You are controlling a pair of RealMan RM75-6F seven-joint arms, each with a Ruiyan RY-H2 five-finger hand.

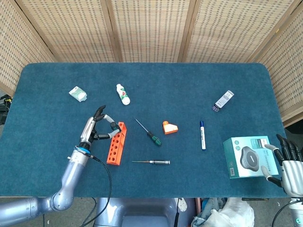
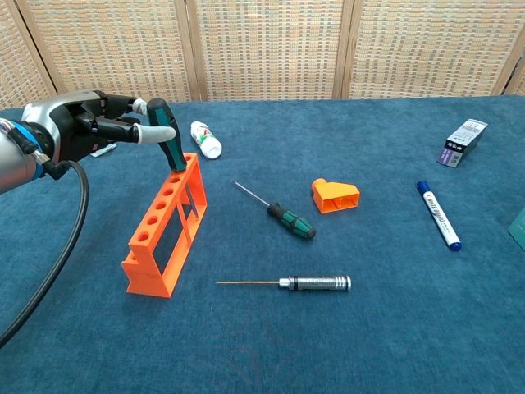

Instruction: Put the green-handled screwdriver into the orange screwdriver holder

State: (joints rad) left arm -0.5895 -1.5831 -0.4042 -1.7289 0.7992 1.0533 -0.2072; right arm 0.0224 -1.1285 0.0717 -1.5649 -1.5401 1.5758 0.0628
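Note:
My left hand [image 2: 80, 128] pinches a green-and-black-handled screwdriver [image 2: 169, 141] by its handle, tilted, over the far end of the orange holder [image 2: 163, 236]. Its shaft reaches down into the second-farthest hole. In the head view the left hand [image 1: 96, 128] sits just left of the orange holder [image 1: 116, 142]. A second green-handled screwdriver [image 2: 287, 217] lies loose on the cloth to the holder's right, also the green-handled screwdriver [image 1: 153, 137]. My right hand [image 1: 289, 165] hovers by the table's near right edge, fingers apart and holding nothing.
A silver-handled screwdriver [image 2: 297, 283] lies to the right of the holder's near end. A small orange block [image 2: 335, 195], a blue marker [image 2: 438, 215], a dark box [image 2: 463, 141] and a white bottle [image 2: 205, 139] are spread around. A teal box [image 1: 248, 156] sits beside my right hand.

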